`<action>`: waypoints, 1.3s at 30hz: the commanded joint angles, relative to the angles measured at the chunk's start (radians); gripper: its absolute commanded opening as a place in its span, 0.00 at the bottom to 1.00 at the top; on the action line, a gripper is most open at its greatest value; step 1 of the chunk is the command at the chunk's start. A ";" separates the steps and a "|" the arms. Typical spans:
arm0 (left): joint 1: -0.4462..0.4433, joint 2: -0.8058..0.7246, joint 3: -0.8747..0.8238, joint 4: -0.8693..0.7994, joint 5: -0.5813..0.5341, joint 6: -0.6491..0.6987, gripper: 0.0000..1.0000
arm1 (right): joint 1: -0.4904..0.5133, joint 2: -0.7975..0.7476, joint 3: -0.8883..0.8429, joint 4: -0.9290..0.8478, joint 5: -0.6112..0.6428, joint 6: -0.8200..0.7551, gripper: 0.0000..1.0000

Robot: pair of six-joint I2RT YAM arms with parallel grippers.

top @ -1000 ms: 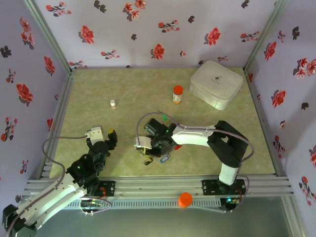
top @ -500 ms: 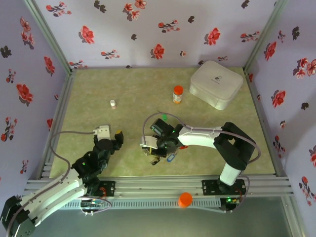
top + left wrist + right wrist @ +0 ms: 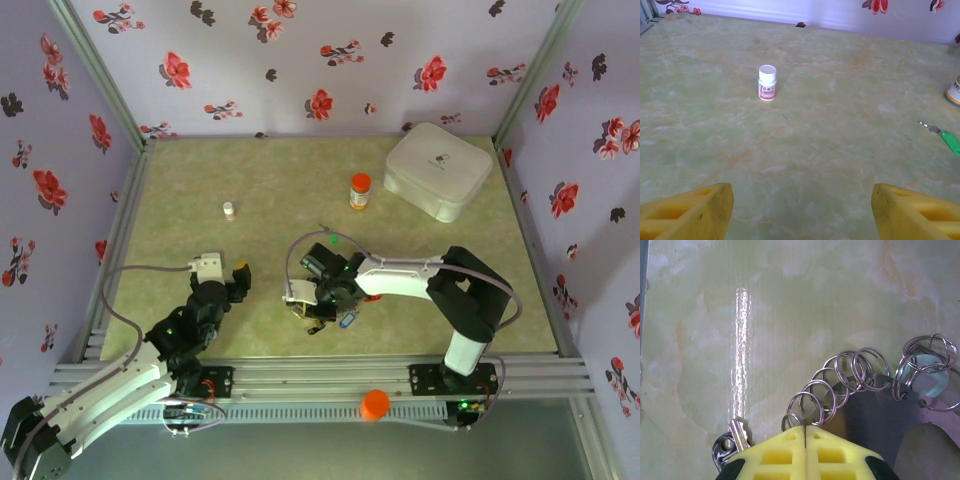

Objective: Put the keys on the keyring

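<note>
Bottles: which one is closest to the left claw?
The little white-capped vial, straight ahead of the open left gripper; the orange-capped bottle stands farther off to the right, beside the white case.

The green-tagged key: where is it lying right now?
In the left wrist view the green-tagged key lies on the table at the right edge, just nearer than the bottle.

Green-tagged key (image 3: pixel 949 140) loose — grey keyring (image 3: pixel 875 407) (many small rings) nearby
</note>
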 commanded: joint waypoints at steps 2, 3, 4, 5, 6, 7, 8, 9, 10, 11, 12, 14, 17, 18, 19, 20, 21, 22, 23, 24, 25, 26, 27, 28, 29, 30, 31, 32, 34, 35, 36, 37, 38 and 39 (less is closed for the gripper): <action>0.006 -0.003 0.009 0.031 -0.012 0.024 0.73 | 0.014 0.029 0.017 -0.078 0.006 -0.033 0.08; 0.007 -0.003 0.008 0.031 -0.012 0.025 0.73 | 0.016 0.029 0.017 -0.083 0.006 -0.040 0.09; 0.006 -0.003 0.007 0.031 -0.012 0.024 0.73 | 0.018 0.028 0.017 -0.090 0.006 -0.046 0.11; 0.006 -0.003 0.008 0.031 -0.013 0.024 0.73 | 0.022 0.029 0.017 -0.096 0.010 -0.051 0.12; 0.006 -0.003 0.008 0.032 -0.012 0.023 0.73 | 0.022 0.029 0.018 -0.099 0.013 -0.053 0.15; 0.007 -0.004 0.008 0.033 -0.012 0.023 0.73 | 0.024 0.032 0.019 -0.102 0.018 -0.055 0.17; 0.005 -0.003 0.007 0.034 -0.013 0.023 0.73 | 0.025 0.032 0.021 -0.106 0.022 -0.057 0.20; 0.007 -0.003 0.007 0.034 -0.013 0.023 0.73 | 0.025 0.034 0.022 -0.106 0.023 -0.057 0.21; 0.007 -0.003 0.007 0.035 -0.012 0.023 0.73 | 0.026 0.035 0.022 -0.106 0.026 -0.059 0.23; 0.007 -0.002 0.009 0.034 -0.011 0.024 0.73 | 0.027 0.037 0.023 -0.105 0.027 -0.058 0.26; 0.007 -0.003 0.010 0.034 -0.012 0.024 0.73 | 0.027 0.038 0.023 -0.102 0.028 -0.058 0.26; 0.007 -0.004 0.009 0.033 -0.012 0.026 0.73 | 0.029 0.044 0.024 -0.098 0.029 -0.058 0.27; 0.007 -0.004 0.010 0.030 -0.012 0.027 0.73 | 0.031 0.051 0.026 -0.096 0.029 -0.059 0.26; 0.006 -0.006 0.011 0.031 -0.011 0.027 0.73 | 0.030 0.052 0.028 -0.099 0.028 -0.058 0.26; 0.007 -0.006 0.010 0.031 -0.012 0.029 0.73 | 0.030 0.053 0.031 -0.102 0.030 -0.059 0.24; 0.006 -0.006 0.010 0.031 -0.011 0.029 0.73 | 0.031 0.052 0.032 -0.108 0.030 -0.060 0.21; 0.007 -0.006 0.011 0.031 -0.012 0.030 0.73 | 0.030 0.052 0.034 -0.111 0.031 -0.061 0.17; 0.007 -0.005 0.010 0.032 -0.012 0.030 0.73 | 0.030 0.047 0.034 -0.114 0.033 -0.064 0.14; 0.007 -0.005 0.010 0.034 -0.012 0.030 0.73 | 0.031 0.044 0.035 -0.117 0.035 -0.066 0.10; 0.006 -0.005 0.011 0.034 -0.013 0.030 0.73 | 0.030 0.041 0.036 -0.118 0.034 -0.068 0.07; 0.007 -0.003 0.010 0.036 -0.013 0.030 0.73 | 0.030 0.037 0.037 -0.120 0.034 -0.067 0.03; 0.007 -0.001 0.010 0.038 -0.011 0.030 0.73 | 0.029 0.033 0.040 -0.120 0.033 -0.067 0.01; 0.007 -0.001 0.010 0.040 -0.011 0.032 0.73 | 0.029 0.029 0.039 -0.119 0.033 -0.069 0.00; 0.007 0.000 0.011 0.042 -0.013 0.032 0.73 | 0.027 0.023 0.041 -0.119 0.031 -0.069 0.00; 0.007 0.001 0.011 0.042 -0.012 0.032 0.73 | 0.025 0.019 0.043 -0.119 0.028 -0.068 0.00; 0.007 0.000 0.012 0.042 -0.012 0.033 0.73 | 0.023 0.013 0.042 -0.118 0.023 -0.067 0.00; 0.007 0.001 0.012 0.042 -0.012 0.033 0.73 | 0.018 0.005 0.043 -0.113 0.017 -0.063 0.00; 0.007 0.001 0.013 0.042 -0.011 0.035 0.73 | 0.014 -0.004 0.042 -0.109 0.007 -0.058 0.00; 0.007 0.000 0.014 0.042 -0.011 0.035 0.73 | 0.006 -0.022 0.033 -0.092 -0.010 -0.047 0.00; 0.007 0.002 0.014 0.042 -0.009 0.034 0.73 | 0.001 -0.034 0.027 -0.080 -0.017 -0.040 0.00; 0.007 0.002 0.014 0.042 -0.007 0.033 0.73 | -0.003 -0.044 0.017 -0.066 -0.023 -0.032 0.00; 0.007 0.003 0.014 0.042 0.001 0.033 0.73 | -0.008 -0.056 0.006 -0.045 -0.029 -0.020 0.00; 0.007 0.005 0.014 0.044 0.012 0.036 0.72 | -0.014 -0.070 -0.009 -0.023 -0.035 -0.008 0.00; 0.006 0.007 0.013 0.044 0.025 0.040 0.72 | -0.019 -0.080 -0.022 0.000 -0.040 0.007 0.00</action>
